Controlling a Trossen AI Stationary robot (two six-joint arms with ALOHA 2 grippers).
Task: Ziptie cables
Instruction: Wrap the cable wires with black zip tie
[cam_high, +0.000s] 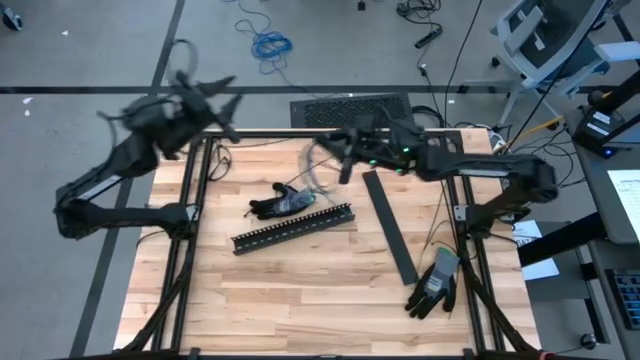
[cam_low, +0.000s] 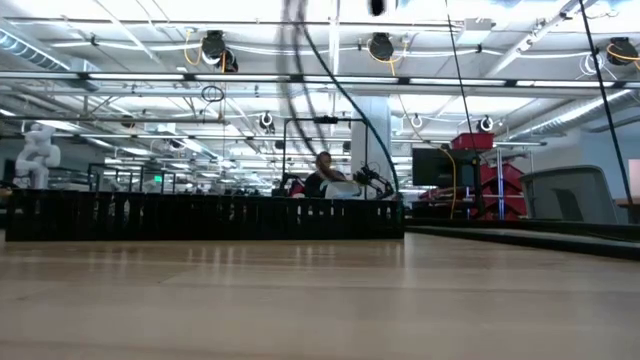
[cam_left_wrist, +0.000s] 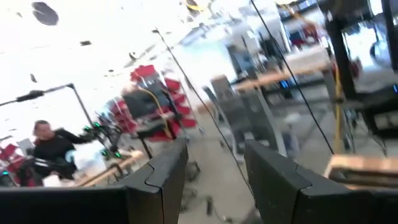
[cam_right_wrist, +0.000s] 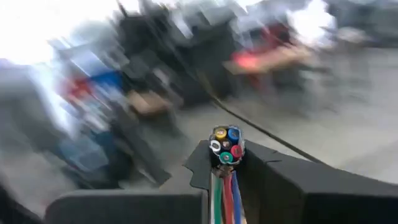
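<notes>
The cables show in the right wrist view as a bundle of thin wires (cam_right_wrist: 225, 186), green, red, blue, white and yellow, with their cut ends (cam_right_wrist: 225, 149) facing the camera. My right gripper (cam_right_wrist: 233, 177) (cam_high: 345, 150) is shut on them, raised over the table's far middle. In the high view the bundle (cam_high: 318, 172) loops down, pale and blurred, toward the black glove (cam_high: 280, 205). In the low view dark strands (cam_low: 300, 60) hang from above. My left gripper (cam_left_wrist: 214, 180) (cam_high: 215, 103) is open and holds nothing, up in the air past the table's far left corner. My right gripper pinches the bundle of wires between its two fingers (cam_right_wrist: 273, 183), close to the cut ends (cam_right_wrist: 225, 163), which stick out a little past the fingertips. The fingers lie along the wires' end. The held end is lifted clear of the table and the rest hangs below in a slack loop.
A black slotted duct (cam_high: 293, 228) (cam_low: 200, 215) lies slantwise on the table's middle, its flat black cover strip (cam_high: 390, 225) to the right. A second glove (cam_high: 435, 285) lies near the right edge. A black frame (cam_high: 190, 200) borders the table. A person (cam_left_wrist: 53, 149) sits beyond.
</notes>
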